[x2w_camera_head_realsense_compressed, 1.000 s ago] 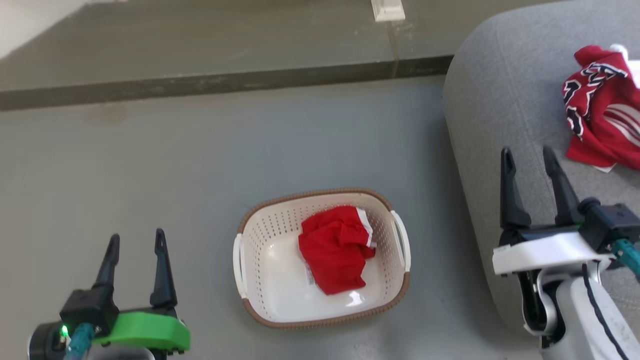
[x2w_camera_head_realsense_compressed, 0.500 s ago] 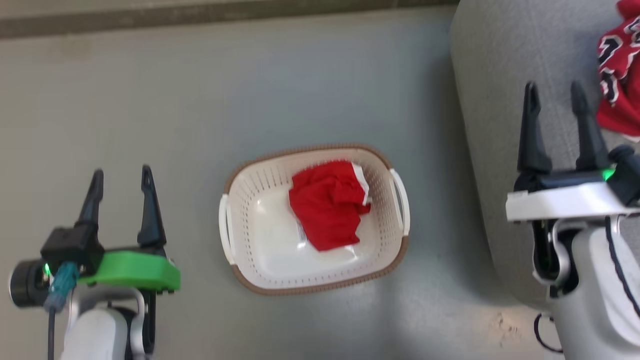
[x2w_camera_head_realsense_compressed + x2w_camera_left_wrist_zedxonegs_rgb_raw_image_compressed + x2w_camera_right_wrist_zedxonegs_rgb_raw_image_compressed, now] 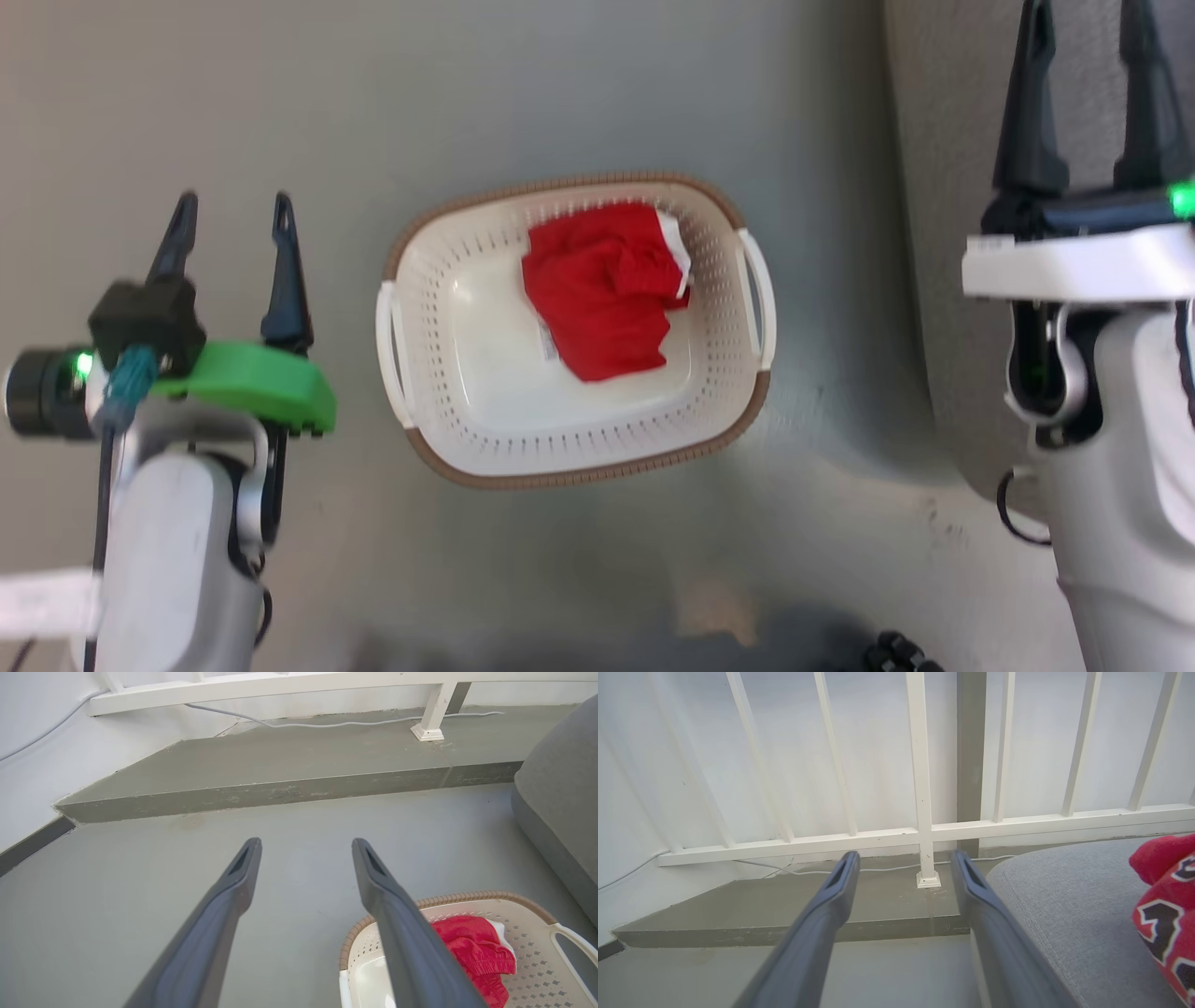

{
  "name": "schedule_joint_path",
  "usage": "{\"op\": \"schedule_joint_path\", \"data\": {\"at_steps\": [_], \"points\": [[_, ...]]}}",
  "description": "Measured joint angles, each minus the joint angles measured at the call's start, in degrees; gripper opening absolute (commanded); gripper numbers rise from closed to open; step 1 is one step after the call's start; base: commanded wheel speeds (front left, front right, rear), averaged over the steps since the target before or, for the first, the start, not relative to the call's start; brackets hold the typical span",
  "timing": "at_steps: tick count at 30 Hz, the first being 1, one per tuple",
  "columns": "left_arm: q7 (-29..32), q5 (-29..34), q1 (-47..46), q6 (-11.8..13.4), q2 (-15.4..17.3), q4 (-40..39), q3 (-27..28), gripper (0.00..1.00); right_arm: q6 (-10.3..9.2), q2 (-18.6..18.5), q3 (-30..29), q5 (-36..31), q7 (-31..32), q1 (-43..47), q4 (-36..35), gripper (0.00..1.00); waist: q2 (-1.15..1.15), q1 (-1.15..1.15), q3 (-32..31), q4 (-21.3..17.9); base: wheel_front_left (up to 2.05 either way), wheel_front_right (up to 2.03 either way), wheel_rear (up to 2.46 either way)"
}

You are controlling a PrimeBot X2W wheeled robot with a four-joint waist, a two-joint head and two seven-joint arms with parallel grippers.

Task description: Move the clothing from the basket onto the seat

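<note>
Crumpled red clothing [image 3: 602, 285] in perforated basket [image 3: 429, 280]; L end effector [image 3: 234, 201] & R end effector [image 3: 906, 856] agape.

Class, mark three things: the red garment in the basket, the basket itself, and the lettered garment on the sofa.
red garment [image 3: 602, 289]: head view, middle of the crumpled fabric.
basket [image 3: 485, 355]: head view, bare inner floor.
lettered garment [image 3: 1162, 917]: right wrist view, black lettering.

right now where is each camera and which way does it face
Head: on the head, facing down at the basket with clothing; left gripper and right gripper show, both open.
Left wrist: looks along its fingers over the floor to a step.
Right wrist: looks along its fingers at a railing and the sofa.
Shared: head and left wrist see the basket.
</note>
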Motion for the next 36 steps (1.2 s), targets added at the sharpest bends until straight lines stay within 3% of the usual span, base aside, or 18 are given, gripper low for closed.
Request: {"op": "schedule_joint_path", "data": {"at_steps": [17,36], "points": [[4.04,6.45,-17.39,-5.58,1.46,10.34,-7.13,1.0,0.59,1.1,1.96,-0.05,-0.01,-11.52,-2.85,1.0,0.0,0.0,14.02,-3.3,0.0,0.0,0.0],[5.38,11.22,-23.12,-11.23,1.72,22.08,-17.48,1.0,0.6,2.48,3.16,-0.05,-0.01,-14.68,-3.75,1.0,0.0,-0.01,19.66,-10.55,0.0,0.0,0.0]]}}
